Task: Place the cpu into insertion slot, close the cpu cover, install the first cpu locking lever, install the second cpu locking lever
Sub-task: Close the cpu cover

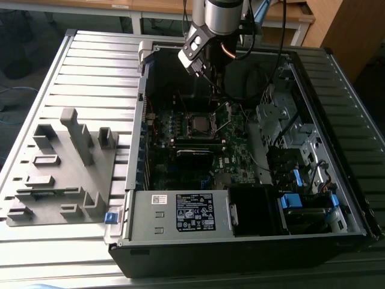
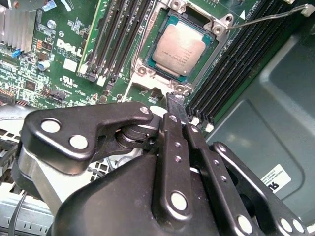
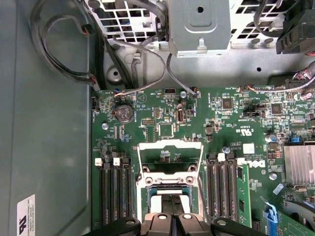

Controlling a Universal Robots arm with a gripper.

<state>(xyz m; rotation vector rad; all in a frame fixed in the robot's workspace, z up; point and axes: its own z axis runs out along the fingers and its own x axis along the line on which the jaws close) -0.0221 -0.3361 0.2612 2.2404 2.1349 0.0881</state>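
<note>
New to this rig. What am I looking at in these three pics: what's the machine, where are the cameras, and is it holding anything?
It is one robot arm with a two-finger claw, working inside an open computer case. The case lies on a slatted metal table.

The exterior view comes from a camera off the arm. Both wrist views come from cameras riding on the arm, looking past the claw at the green circuit board.

A grey parts fixture sits on the table at the exterior view's left.

The cpu already lies in the insertion slot. The cpu cover stands raised, not closed.

The claw is shut, holds nothing, and hovers close to the slot's edge.
</note>
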